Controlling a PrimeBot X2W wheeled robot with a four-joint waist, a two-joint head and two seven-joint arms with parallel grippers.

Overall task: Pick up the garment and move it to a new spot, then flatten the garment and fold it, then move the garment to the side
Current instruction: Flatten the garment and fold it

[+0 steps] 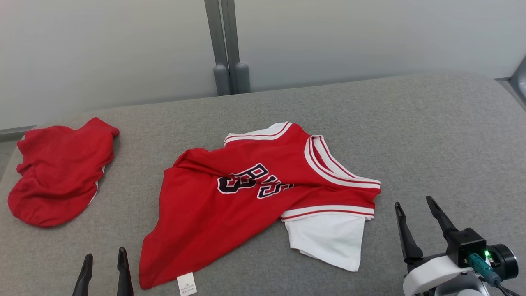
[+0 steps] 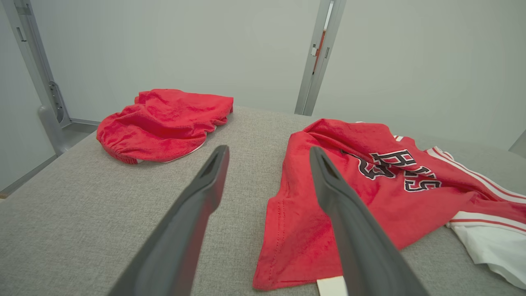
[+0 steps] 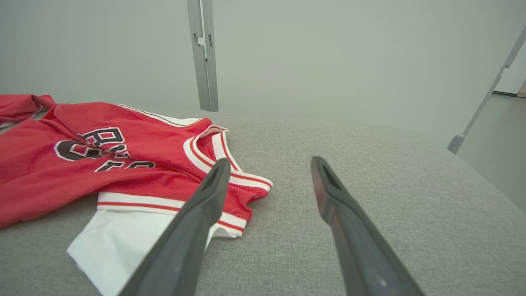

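**Grey worktop, two red garments**

Grey fabric worktop (image 1: 431, 135) carries two garments. One red jersey (image 1: 230, 213) lies rumpled between the grippers, its long axis crossways: labelled hem just beside the left gripper (image 1: 105, 253), collar toward the right gripper (image 1: 413, 201). One red bundle (image 1: 61, 172) lies beyond the left gripper, on its outer side. Both grippers hover with fingers apart, holding nothing.

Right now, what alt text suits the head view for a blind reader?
A rumpled red jersey lies on the grey table, a bunched red garment to its left; the open left claw and right claw hold nothing.
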